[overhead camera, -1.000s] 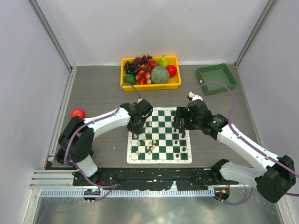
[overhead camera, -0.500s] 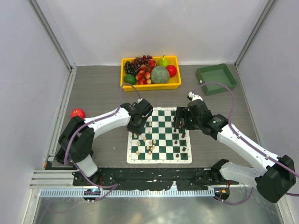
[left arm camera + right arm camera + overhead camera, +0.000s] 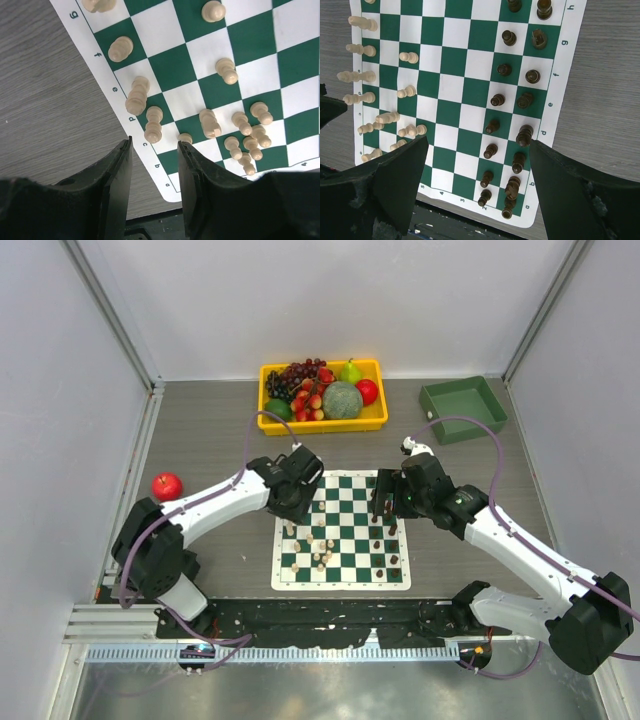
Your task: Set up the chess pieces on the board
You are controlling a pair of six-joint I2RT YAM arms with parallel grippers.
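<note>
The left gripper (image 3: 154,144) hangs over the left edge of the board (image 3: 160,27), its jaws partly apart with nothing between them. Just beyond its tips stand the light chess pieces (image 3: 153,125), crowded and uneven. I would rise straight up before moving sideways, so that no neighbour is knocked. The right gripper (image 3: 477,145) hovers wide and empty above the dark chess pieces (image 3: 524,135).

One board (image 3: 350,510), sixteen dark chess pieces (image 3: 504,69), one yellow tray (image 3: 322,426), one green bin (image 3: 462,410), one loose apple (image 3: 167,485), two arms (image 3: 215,502)
</note>
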